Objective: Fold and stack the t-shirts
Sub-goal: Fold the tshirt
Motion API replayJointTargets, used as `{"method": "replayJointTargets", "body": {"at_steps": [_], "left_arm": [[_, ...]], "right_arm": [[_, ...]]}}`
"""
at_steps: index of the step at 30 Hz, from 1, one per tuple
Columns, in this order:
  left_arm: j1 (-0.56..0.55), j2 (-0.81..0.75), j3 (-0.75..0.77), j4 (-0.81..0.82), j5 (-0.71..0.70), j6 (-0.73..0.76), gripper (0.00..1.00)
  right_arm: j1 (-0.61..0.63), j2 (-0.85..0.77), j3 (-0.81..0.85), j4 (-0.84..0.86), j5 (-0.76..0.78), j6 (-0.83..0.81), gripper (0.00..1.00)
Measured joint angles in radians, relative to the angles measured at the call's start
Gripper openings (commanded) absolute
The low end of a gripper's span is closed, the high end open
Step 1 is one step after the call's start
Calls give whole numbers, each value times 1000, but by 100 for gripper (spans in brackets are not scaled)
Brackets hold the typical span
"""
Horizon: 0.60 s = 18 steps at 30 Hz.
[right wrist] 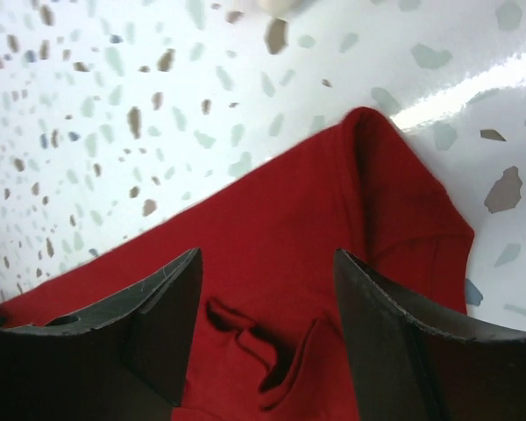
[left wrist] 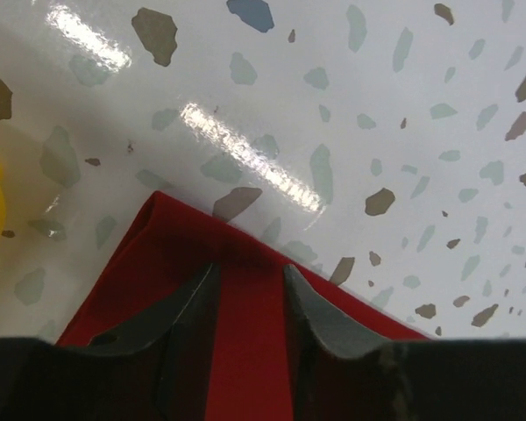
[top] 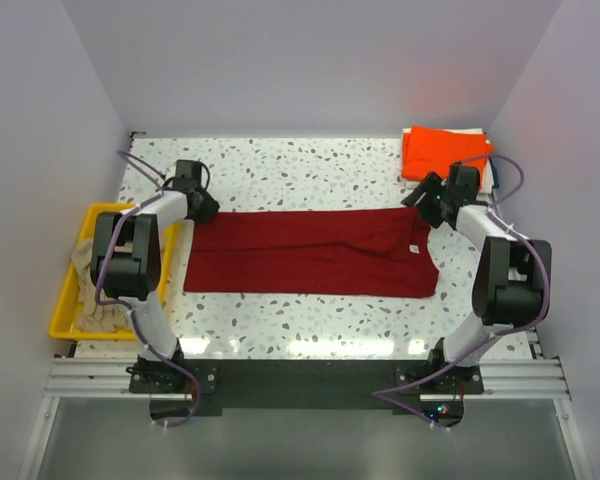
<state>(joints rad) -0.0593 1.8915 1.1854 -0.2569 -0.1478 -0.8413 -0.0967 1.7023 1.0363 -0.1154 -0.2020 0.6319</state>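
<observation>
The dark red t-shirt (top: 310, 252) lies folded into a long band across the middle of the table, with its white neck label (top: 416, 249) near the right end. My left gripper (top: 202, 207) is over its far left corner. In the left wrist view the left gripper (left wrist: 250, 285) has its jaws a little apart and the red cloth (left wrist: 245, 351) lies flat between them. My right gripper (top: 425, 203) is over the far right corner. The right gripper (right wrist: 267, 263) is partly open above a small wrinkle in the red cloth (right wrist: 272, 351). The orange t-shirt (top: 445, 150) lies folded at the back right.
A yellow plastic tray (top: 65, 300) stands on the table's left end with the beige t-shirt (top: 92, 275) crumpled in it. White walls close in the back and both sides. The terrazzo tabletop (top: 300, 175) shows behind and in front of the red shirt.
</observation>
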Motion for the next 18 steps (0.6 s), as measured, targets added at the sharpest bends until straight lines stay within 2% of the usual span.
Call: {"method": "replayJointTargets", "body": {"at_steps": [4,8,13,18], "left_arm": [[-6,-62,0,-14,45,7,47],[-26,-182,-8,-14,81,14,47],[-71,-384,-90,1,116,23,48],[-103,-514,-179,-4,149,50,48]], "right_arm": [[51,-116,14,-35,32,-56,66],[149,-183,12,-43,66,-103,66],[207,-169,-35,-50,103,-135,66],[217,-136,-85,-57,142,-147,67]]}}
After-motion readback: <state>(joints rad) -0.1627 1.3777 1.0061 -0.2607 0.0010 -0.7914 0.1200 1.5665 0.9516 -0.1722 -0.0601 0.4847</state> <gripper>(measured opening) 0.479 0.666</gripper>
